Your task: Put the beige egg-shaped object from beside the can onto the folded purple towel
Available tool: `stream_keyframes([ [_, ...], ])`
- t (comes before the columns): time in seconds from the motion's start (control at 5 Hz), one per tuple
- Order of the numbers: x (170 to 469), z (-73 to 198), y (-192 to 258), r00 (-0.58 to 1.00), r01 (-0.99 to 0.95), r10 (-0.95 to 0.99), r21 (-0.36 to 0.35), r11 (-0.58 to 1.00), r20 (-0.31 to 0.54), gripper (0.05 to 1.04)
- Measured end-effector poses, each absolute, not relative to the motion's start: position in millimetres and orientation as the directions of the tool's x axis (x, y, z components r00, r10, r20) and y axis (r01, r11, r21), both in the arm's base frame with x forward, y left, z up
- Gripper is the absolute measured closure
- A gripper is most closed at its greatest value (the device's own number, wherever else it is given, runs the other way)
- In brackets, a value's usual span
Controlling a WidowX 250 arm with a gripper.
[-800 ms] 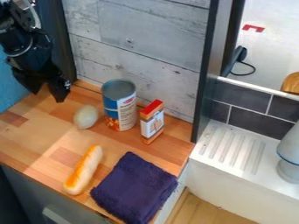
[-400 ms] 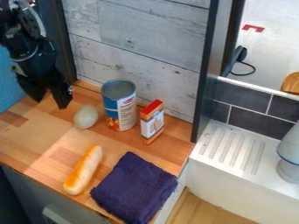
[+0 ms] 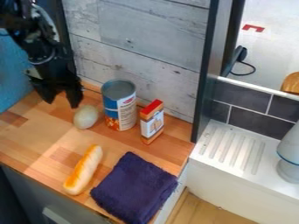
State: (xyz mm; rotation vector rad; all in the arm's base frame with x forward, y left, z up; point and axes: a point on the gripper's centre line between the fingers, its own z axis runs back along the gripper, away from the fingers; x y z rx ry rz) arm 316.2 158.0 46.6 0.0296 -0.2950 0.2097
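Note:
The black gripper hangs at the upper left over the back of the wooden counter, its two fingertips apart with nothing between them. Just below and to the right of its fingertips lies a pale egg-shaped object, nearest to the gripper. A blue and white can with a grey lid stands upright right of that object. Beside the can stands a small orange and white box with a red top. Toward the front lie a bread roll and a folded dark purple cloth.
The wooden counter is bounded behind by a grey plank wall and a dark vertical post. On the right are a white sink with a ribbed ledge, grey tiles and a pale vessel at the edge.
The gripper has moved to the right and somewhat down in the view, closer to the egg-shaped object. The objects on the counter have stayed where they were.

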Motion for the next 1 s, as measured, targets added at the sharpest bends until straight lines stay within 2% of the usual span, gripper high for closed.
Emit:
stream_keyframes([
  [0.4,334.1,14.5,153.3,0.963,-0.157,0.156,-0.011,0.987,0.220,0.082],
  [1.0,345.7,-1.6,154.0,0.972,-0.114,0.114,-0.009,0.993,0.205,0.082],
])
